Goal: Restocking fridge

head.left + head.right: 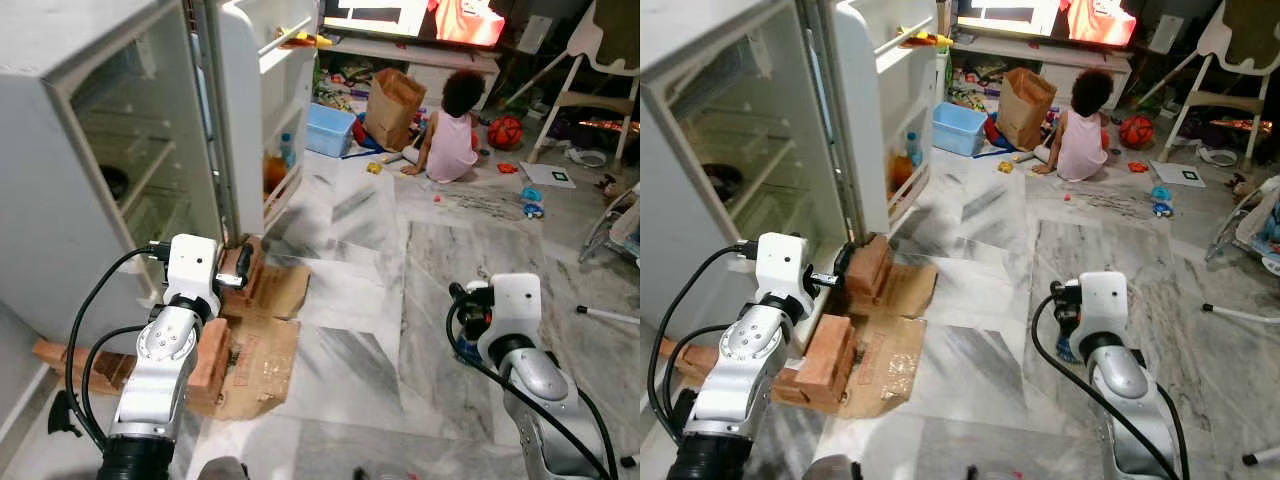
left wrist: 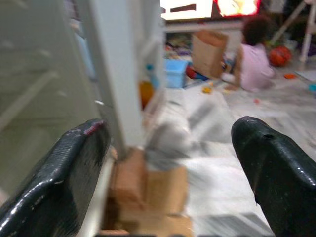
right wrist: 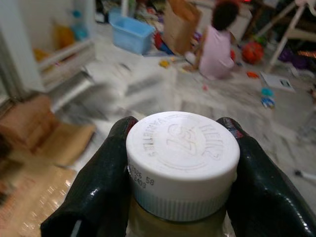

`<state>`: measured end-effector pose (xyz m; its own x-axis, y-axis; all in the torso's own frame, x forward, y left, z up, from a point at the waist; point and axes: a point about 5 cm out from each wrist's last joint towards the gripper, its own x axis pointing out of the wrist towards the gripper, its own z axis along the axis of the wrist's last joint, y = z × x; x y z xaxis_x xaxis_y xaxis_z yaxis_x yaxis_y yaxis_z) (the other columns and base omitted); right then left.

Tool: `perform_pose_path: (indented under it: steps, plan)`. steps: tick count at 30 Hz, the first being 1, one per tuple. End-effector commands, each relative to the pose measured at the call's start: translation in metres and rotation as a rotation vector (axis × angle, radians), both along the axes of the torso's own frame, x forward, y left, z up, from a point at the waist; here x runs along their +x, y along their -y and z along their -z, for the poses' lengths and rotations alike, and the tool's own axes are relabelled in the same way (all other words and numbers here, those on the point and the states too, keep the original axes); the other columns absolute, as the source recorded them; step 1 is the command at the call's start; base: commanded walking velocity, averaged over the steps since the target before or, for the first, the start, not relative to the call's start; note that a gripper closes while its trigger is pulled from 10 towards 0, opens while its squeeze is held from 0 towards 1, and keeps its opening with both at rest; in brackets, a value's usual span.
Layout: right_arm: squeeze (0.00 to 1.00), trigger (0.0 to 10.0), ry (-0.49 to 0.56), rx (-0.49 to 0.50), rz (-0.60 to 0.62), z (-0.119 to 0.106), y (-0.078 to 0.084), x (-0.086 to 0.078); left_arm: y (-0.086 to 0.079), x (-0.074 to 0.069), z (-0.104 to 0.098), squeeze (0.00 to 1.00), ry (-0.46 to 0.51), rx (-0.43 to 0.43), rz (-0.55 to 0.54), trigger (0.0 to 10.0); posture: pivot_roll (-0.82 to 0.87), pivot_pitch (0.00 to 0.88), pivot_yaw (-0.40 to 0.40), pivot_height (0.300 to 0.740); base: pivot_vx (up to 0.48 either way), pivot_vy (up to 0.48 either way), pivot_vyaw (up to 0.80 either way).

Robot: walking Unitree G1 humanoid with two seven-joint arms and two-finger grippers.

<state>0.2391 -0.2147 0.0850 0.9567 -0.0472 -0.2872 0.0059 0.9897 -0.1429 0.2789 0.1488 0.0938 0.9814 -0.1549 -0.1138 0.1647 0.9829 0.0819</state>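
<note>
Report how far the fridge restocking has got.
Done: the fridge door stands open, with a bottle and other items on its lower door shelf. In hand: the right gripper is shut on a white-capped jar, held low over the marble floor, well away from the fridge. The left gripper is open, empty, near the fridge's front edge. Left: carry the jar over and shelve it.
</note>
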Motion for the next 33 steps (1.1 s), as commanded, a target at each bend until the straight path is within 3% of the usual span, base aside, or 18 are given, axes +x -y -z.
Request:
perform_pose_path:
  steps: [1,7,26,33]
  plan:
    - [0.00,10.0,0.028,-0.015,0.010,-0.006,0.005,0.002,0.002,0.001,-0.005,0.00,0.017,0.011,0.007,10.0,0.02,0.000,-0.045,0.740,0.255,-0.405,0.00]
    - [0.00,10.0,0.041,-0.014,0.007,-0.007,0.004,0.006,0.001,0.002,-0.005,0.00,0.022,0.044,0.000,10.0,0.02,0.000,-0.043,0.740,0.285,-0.378,0.00]
    - [0.00,10.0,0.173,-0.059,-0.065,-0.027,-0.011,0.015,0.001,0.006,-0.006,0.00,0.040,0.087,-0.021,10.0,0.02,0.000,-0.035,0.740,0.478,0.000,0.00]
    - [0.00,10.0,0.218,-0.084,-0.114,-0.035,-0.019,0.022,-0.003,0.007,-0.006,0.00,0.044,0.126,-0.060,10.0,0.03,0.000,-0.036,0.740,0.480,0.000,0.80]
